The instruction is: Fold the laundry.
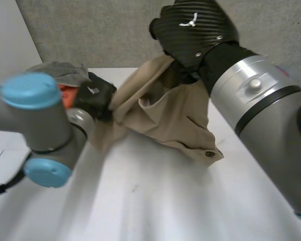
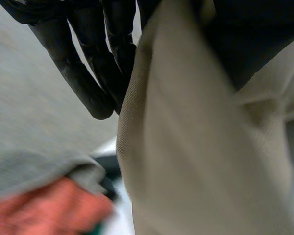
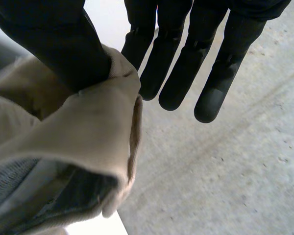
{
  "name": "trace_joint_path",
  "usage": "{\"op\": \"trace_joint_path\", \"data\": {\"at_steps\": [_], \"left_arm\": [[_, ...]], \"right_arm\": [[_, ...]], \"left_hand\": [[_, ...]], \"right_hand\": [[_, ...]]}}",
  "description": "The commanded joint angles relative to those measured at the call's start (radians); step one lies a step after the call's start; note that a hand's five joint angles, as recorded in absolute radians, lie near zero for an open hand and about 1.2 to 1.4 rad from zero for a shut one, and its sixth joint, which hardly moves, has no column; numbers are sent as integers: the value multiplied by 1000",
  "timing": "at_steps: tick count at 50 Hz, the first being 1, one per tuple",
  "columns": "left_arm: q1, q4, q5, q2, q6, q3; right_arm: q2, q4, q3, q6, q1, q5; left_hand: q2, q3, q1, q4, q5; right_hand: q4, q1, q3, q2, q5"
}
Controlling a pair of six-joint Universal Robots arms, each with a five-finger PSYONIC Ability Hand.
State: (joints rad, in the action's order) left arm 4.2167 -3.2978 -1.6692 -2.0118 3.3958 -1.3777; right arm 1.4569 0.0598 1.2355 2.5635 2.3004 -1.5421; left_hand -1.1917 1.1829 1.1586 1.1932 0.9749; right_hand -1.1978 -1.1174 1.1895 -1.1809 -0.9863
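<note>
Right robot hand (image 1: 190,27), upper centre of frame, pinches beige garment (image 1: 165,115) between thumb and straight fingers, held up over white surface (image 1: 155,201); left robot hand (image 1: 93,95) grips its left edge beside grey-orange laundry pile (image 1: 60,75).

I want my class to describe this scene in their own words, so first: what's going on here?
The right hand pinches the top of a beige garment between thumb and fingers, holding it up over the white table. The left hand grips its side edge. More laundry, grey and orange, lies piled behind the left hand. Nothing is folded yet.
</note>
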Motion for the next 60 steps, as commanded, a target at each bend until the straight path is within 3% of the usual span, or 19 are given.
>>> {"op": "trace_joint_path", "data": {"at_steps": [1,7,15,26,35,36,38,39,40,41,43,46,51,57,58,60], "left_arm": [[-9,39,25,391,-35,-47],[-29,209,175,651,-72,43],[-14,437,218,618,-173,255],[36,534,278,300,-273,364],[28,466,229,-77,-256,498],[32,451,218,-115,-253,525],[40,425,194,-185,-244,584],[48,412,165,-249,-239,645],[49,411,148,-274,-236,675],[52,414,128,-300,-231,702],[54,418,59,-334,-216,768],[60,425,-16,-329,-199,793],[71,420,-135,-194,-161,665],[37,426,-57,-6,-55,383],[13,435,-17,43,-8,291],[-15,443,14,89,32,199]], "right_arm": [[68,48,-11,7,-73,8],[152,87,-60,38,-116,19],[177,133,-145,93,-176,27],[31,127,-157,191,-233,43],[-267,-27,-189,190,-231,33],[-303,-56,-198,188,-233,27],[-380,-116,-223,184,-230,8],[-454,-180,-252,178,-226,-16],[-489,-207,-272,172,-225,-29],[-522,-233,-292,159,-220,-44],[-599,-276,-338,106,-211,-91],[-607,-265,-350,57,-211,-139],[-486,-210,-260,75,-223,-182],[-351,30,-128,35,-251,-55],[-328,125,-96,14,-265,-9],[-311,216,-61,-6,-283,25]], "left_hand": [[-205,213,238,203,247],[-205,213,238,203,247],[-205,213,238,203,247],[-205,213,238,203,247],[-205,213,238,203,247],[-156,164,189,154,198],[184,-175,-151,-185,-141],[630,-621,-597,-632,-588],[818,-809,-785,-819,-776],[997,-988,-964,-998,-955],[1017,-1008,-984,-1019,-975],[1017,-1008,-984,-1019,-975],[1017,-1008,-984,-1019,-975],[1017,-1008,-984,-1019,-975],[997,-988,-964,-999,-955],[876,-867,-843,-877,-834]], "right_hand": [[-198,-279,207,-215,-235],[-198,-279,207,-215,-235],[-198,-279,207,-215,-235],[-198,-279,207,-215,-235],[-198,-279,207,-215,-235],[-198,-279,207,-215,-235],[-198,-279,207,-215,-235],[325,245,-317,308,288],[781,700,-773,764,744],[1023,943,-1015,1006,986],[1023,943,-1015,1006,986],[1023,943,-1015,1006,986],[1023,943,-1015,1006,986],[1006,926,-998,990,969],[814,733,-806,797,777],[639,559,-631,622,602]]}}
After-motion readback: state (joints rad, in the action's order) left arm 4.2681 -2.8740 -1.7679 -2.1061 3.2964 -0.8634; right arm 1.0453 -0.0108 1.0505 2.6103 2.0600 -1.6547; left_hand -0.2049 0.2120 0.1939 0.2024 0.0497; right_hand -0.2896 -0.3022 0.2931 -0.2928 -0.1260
